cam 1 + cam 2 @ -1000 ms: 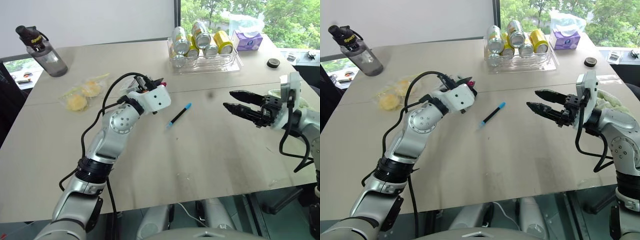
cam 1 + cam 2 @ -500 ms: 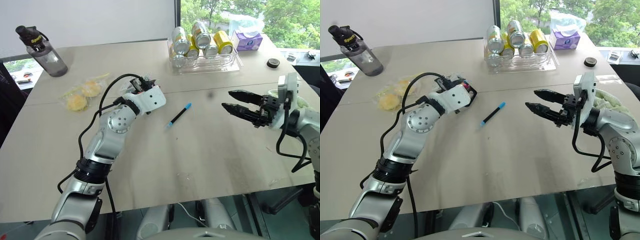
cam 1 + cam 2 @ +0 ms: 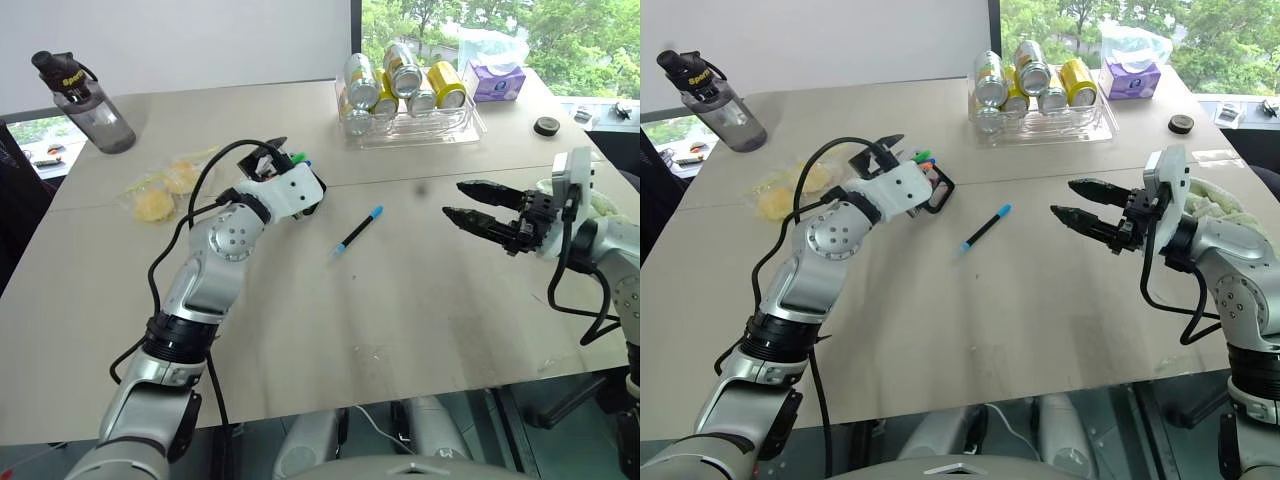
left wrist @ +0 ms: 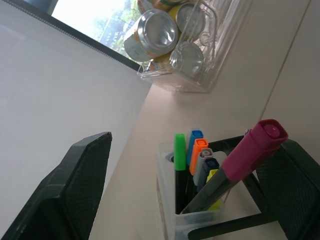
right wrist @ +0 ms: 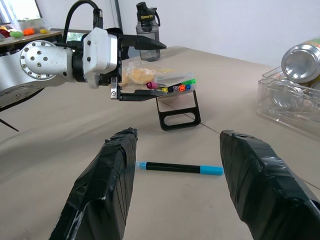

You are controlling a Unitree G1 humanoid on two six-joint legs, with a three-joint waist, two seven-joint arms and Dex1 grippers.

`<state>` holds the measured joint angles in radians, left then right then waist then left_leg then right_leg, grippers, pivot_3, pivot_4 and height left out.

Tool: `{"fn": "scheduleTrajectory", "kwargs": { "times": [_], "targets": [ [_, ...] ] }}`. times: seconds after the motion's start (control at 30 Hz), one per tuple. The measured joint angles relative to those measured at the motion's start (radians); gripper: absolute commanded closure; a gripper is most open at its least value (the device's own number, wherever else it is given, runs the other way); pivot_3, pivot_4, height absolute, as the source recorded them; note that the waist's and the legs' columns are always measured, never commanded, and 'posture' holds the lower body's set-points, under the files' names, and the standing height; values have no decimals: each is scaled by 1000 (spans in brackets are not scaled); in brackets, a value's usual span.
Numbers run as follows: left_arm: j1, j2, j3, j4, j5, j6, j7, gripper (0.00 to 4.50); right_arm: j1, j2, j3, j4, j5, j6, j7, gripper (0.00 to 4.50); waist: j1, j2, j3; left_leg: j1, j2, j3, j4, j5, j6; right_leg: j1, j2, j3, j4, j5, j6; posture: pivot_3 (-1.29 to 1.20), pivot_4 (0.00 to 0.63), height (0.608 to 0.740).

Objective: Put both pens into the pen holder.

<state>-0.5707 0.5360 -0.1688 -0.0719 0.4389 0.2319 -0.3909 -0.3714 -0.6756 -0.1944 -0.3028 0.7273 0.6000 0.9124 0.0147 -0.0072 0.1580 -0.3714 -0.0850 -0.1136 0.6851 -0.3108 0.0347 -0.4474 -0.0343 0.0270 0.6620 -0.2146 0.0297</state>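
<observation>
The pen holder (image 3: pixel 933 190), a black-framed stand with a greyish body, sits left of the table's centre with coloured marker tips showing. The pink-ended pen (image 4: pixel 241 159) stands slanted inside it among the markers. My left gripper (image 3: pixel 283 160) is open at the holder, one finger on either side, and touches nothing. The blue-capped pen (image 3: pixel 358 232) lies flat on the table to the right of the holder. Further right, my right gripper (image 3: pixel 466 201) hovers open above the table, pointing toward that pen (image 5: pixel 177 168), with nothing between its fingers.
A clear tray of cans (image 3: pixel 410 125) stands at the back centre, with a purple tissue box (image 3: pixel 495 78) and a small black disc (image 3: pixel 547 126) to its right. A water bottle (image 3: pixel 85 95) and a bag of yellow food (image 3: pixel 165 185) are at the left.
My left gripper has opened and let go of the pink-ended pen, which now stands in the holder. The left hand shifted slightly left. The right gripper stayed put.
</observation>
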Motion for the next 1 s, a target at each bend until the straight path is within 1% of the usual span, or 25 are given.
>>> {"fn": "scheduleTrajectory", "kwargs": {
  "times": [0.23,0.4,0.53,0.7,0.8,0.87,1.0],
  "targets": [
    [-91,-20,1,122,0,-21,28,38,7,14,13,12,-17,-26,13,1678,-1,0,0,0,0,0,0,0,0,0,0,0,0,0,0,0,150,740],
    [-91,-21,7,167,-3,-8,51,38,41,14,13,32,-24,-58,27,1678,-1,0,0,0,0,0,1,0,0,0,0,0,0,0,0,0,150,740],
    [-91,-20,14,207,0,6,83,38,41,14,13,36,-28,-65,28,1678,-1,0,0,0,0,0,1,0,0,0,0,0,1,0,0,0,150,740],
    [-90,-18,14,217,-9,8,85,38,36,18,24,36,-33,-65,19,1678,-1,0,0,0,0,0,1,0,0,0,0,0,1,0,0,0,150,740],
    [-67,-19,37,197,-42,2,73,38,31,21,44,36,-54,-66,13,1678,-1,0,0,0,0,0,1,0,0,0,0,0,1,0,0,0,150,740],
    [-46,-28,60,169,-88,0,50,38,29,21,72,36,-87,-80,9,1678,-1,0,0,0,0,0,1,0,0,0,0,0,1,0,0,0,150,740],
    [0,-62,90,96,-231,-2,-46,38,10,21,162,46,-182,-126,16,1678,-1,0,0,0,0,0,2,0,0,0,0,0,1,0,0,0,150,740]
  ]
}}
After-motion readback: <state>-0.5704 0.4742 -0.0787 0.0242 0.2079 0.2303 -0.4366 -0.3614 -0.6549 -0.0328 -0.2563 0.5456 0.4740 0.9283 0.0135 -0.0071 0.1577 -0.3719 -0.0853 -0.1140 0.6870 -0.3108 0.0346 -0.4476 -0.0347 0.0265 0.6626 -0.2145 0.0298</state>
